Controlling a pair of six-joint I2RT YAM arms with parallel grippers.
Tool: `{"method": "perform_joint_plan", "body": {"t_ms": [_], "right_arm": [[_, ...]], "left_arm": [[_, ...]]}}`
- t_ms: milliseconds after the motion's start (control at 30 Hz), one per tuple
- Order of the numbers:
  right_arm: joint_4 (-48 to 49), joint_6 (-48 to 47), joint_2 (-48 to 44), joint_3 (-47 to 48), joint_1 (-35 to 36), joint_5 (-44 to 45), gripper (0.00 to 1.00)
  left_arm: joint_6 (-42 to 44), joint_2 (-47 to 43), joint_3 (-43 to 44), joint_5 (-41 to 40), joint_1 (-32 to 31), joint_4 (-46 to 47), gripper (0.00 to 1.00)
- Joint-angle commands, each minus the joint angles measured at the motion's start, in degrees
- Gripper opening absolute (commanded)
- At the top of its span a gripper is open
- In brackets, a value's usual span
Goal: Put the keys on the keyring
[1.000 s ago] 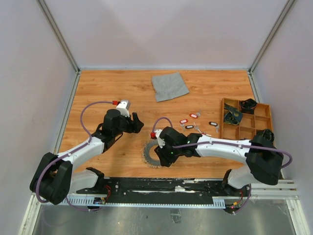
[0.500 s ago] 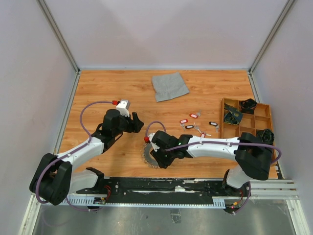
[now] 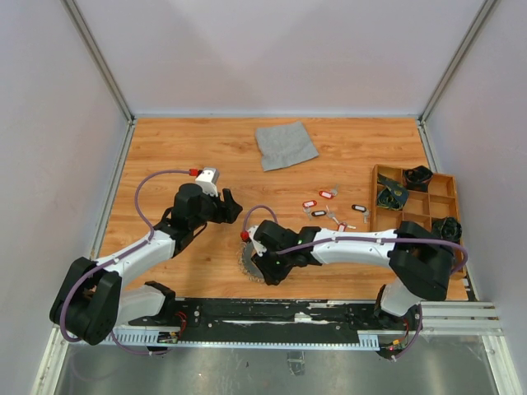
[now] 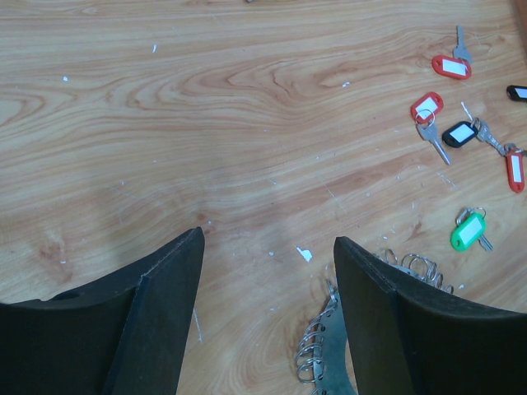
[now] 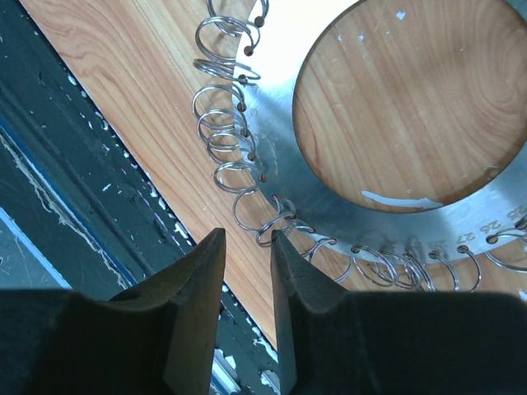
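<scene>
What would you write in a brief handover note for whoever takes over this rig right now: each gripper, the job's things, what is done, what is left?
Left gripper: open, empty, above the table beside the keyring.
Right gripper: jaws narrowly apart, nothing between them, low at the keyring's looped rim.
Keys: loose on the table, apart from the keyring; red, black and green tags show.
Done: no key seen on the ring.
Left: thread every key on.
</scene>
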Motion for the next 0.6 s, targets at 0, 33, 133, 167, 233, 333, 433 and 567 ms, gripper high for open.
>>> {"method": "perform_joint_plan", "body": {"t_ms": [0, 33, 133, 167, 233, 333, 433, 567], "right_arm": [[1.4, 1.1, 1.3, 0.8, 0.7, -2.3, 0.30], [1.7, 1.1, 1.4, 0.8, 0.7, -2.7, 0.31], [2.9, 1.3, 1.9, 0.9, 0.7, -4.0, 0.31], [3.3, 1.4, 2.0, 0.9, 0.8, -4.5, 0.31], [4.0, 1.5, 2.3, 1.0, 0.8, -5.3, 0.32], [5.1, 1.6, 2.9, 1.1, 0.7, -6.1, 0.32], [5.6, 1.6, 3.7, 1.5, 0.7, -6.2, 0.32], [6.3, 1.6, 4.7, 2.1, 0.7, -6.4, 0.32]], "left_arm": [[1.0, -0.1, 0.1, 0.5, 0.4, 2.2, 0.70], [1.0, -0.2, 0.2, 0.5, 0.4, 2.2, 0.69], [1.0, 0.1, 0.2, 0.5, 0.4, 2.2, 0.70], [1.0, 0.1, 0.3, 0.5, 0.4, 2.1, 0.70], [1.0, 0.3, 0.4, 0.6, 0.4, 2.2, 0.69], [1.0, 0.5, 0.6, 0.7, 0.4, 2.3, 0.69], [1.0, 0.5, 0.6, 0.7, 0.4, 2.2, 0.69], [1.1, 0.4, 0.7, 0.7, 0.4, 2.1, 0.69]]}}
